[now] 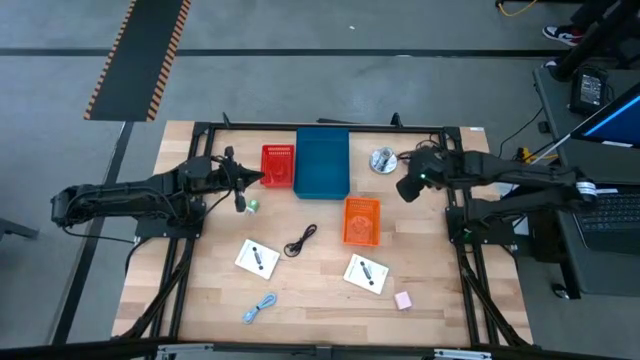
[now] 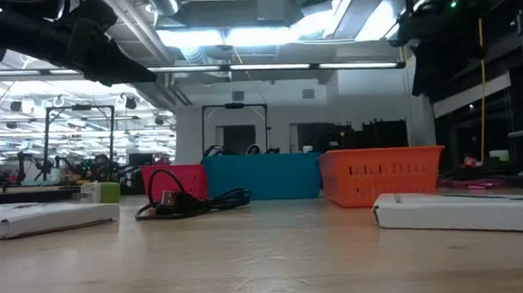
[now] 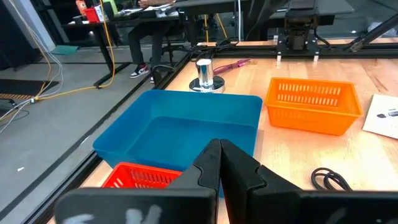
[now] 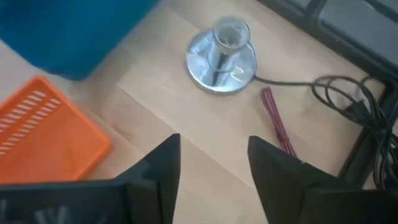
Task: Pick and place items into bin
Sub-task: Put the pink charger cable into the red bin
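Observation:
My left gripper [image 1: 250, 180] [image 3: 220, 144] is shut and empty, above the table just left of a red basket [image 1: 278, 166]. My right gripper [image 1: 408, 187] [image 4: 214, 155] is open and empty, above bare table to the right of the silver disc [image 1: 382, 160] and an orange basket [image 1: 362, 220]. On the table lie two white cards [image 1: 257, 258] [image 1: 366, 272], a black coiled cable [image 1: 301, 240], a light-blue cable [image 1: 259, 308], a tiny green piece [image 1: 252, 206] and a small pink block [image 1: 403, 300]. A blue bin [image 1: 322, 162] stands at the far middle.
The red basket, blue bin and orange basket stand close together at the far middle. A thin pink stick [image 4: 277, 127] and black cords [image 4: 348, 102] lie near the silver disc [image 4: 222, 55]. Dark frame rails [image 1: 180, 290] run along the table's sides.

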Controlling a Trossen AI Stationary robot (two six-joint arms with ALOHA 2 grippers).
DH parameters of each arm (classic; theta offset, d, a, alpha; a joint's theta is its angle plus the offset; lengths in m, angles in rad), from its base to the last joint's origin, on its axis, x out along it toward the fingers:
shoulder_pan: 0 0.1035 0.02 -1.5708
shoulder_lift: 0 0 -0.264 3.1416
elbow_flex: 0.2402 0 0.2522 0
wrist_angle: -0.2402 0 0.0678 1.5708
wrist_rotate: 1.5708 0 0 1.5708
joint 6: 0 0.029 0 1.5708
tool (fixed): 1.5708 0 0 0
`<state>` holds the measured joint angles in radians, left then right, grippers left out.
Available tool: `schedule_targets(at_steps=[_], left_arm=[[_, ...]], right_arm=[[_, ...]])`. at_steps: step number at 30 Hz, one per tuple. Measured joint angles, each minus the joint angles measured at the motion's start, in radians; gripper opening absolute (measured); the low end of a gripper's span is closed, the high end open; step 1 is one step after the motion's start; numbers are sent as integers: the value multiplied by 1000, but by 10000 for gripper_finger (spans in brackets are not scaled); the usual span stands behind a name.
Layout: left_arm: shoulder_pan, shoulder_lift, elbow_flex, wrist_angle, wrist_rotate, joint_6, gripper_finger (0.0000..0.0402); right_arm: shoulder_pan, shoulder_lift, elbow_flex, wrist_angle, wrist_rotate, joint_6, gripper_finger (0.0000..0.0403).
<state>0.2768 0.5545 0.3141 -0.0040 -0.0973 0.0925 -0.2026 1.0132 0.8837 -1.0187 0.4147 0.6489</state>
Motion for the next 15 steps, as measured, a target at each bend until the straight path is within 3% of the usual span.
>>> schedule_targets(at_steps=[7, 15], left_arm=[[0, 0, 0, 0, 0, 0, 4], [0, 0, 0, 0, 0, 0, 4]], right_arm=[[-128, 67, 0, -77, -27, -49, 206], [-275, 101, 0, -80, -73, -170, 211]])
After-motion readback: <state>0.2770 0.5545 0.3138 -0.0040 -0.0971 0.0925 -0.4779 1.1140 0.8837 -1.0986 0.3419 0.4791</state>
